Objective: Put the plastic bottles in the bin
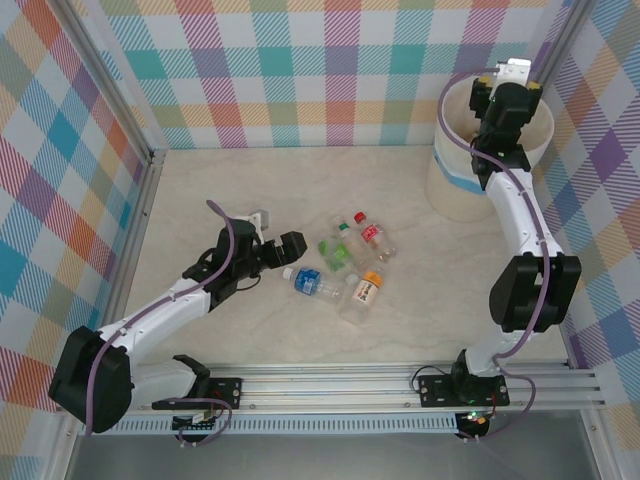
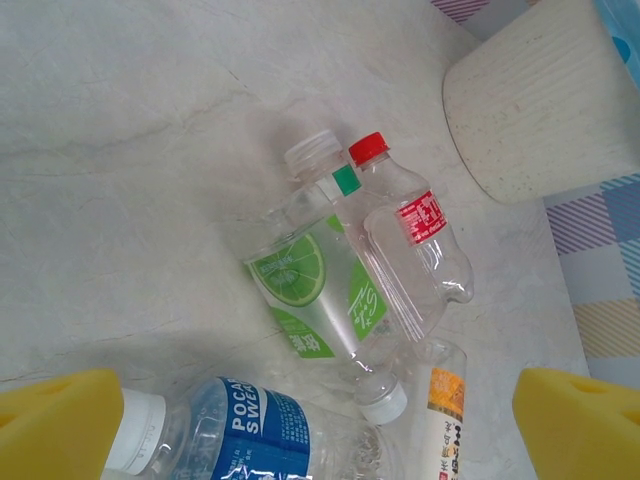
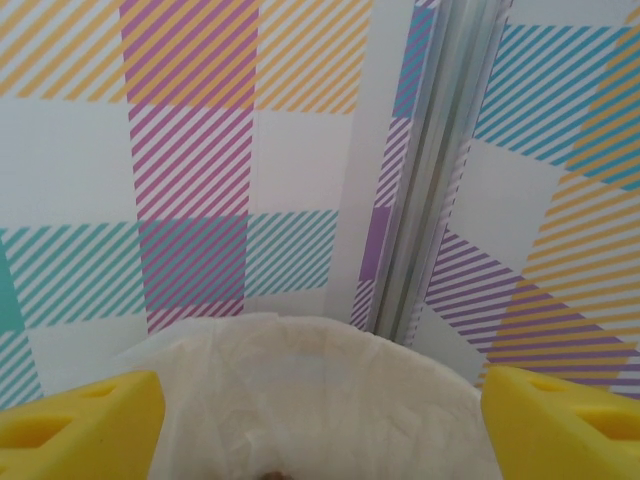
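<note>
Left gripper (image 2: pixel 320 428) gapes wide, yellow foam pads (image 2: pixel 60 422) over clear plastic bottles (image 2: pixel 330 290); right gripper (image 3: pixel 320 420) hangs parted above round cream bin (image 3: pixel 300 325).

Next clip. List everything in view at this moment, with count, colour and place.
plastic bottles: at least four, clear, with blue, green, red and orange labels; lying clustered mid-table
bin: one, cream-white with light blue band; far right corner
table: one, pale marbled; under everything
walls: three, checked pastel; around the table
rail: one, silver; near edge
left end effector: one, open, yellow pads; just left of the bottles
right end effector: one, open, yellow pads; above the bin
</note>
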